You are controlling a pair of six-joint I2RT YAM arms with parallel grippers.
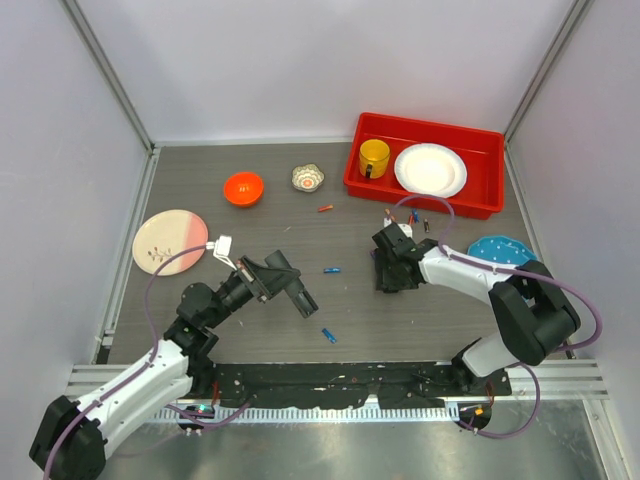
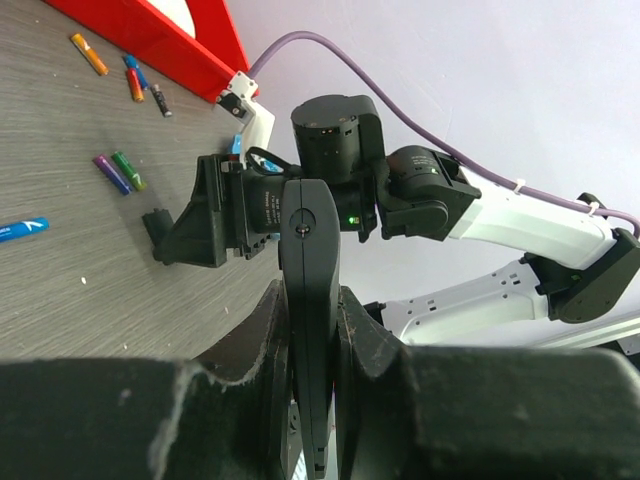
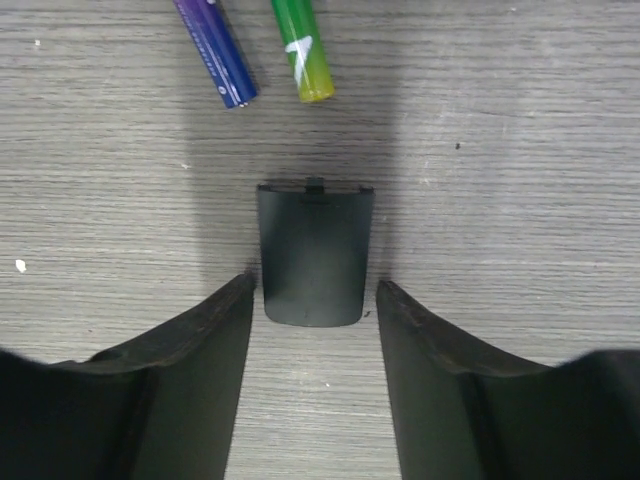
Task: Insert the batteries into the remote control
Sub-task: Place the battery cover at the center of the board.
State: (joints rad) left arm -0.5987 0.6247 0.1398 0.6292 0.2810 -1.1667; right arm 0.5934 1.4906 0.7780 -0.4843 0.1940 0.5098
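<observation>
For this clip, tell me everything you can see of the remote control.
The remote control is a slim black plastic bar with a rounded end and a small round dot near its tip. It is clamped edge-on between the two fingers of the left gripper, its far end sticking out past them. In the top view it juts from the gripper over the table, seemingly touching nothing else. An open battery recess shows at its lower right end.

No text can be read. White marks on the blue battery [image 2: 20, 229] and green battery [image 3: 300, 50], and fine print on the right arm's black housing [image 2: 262, 205], are illegible.
</observation>
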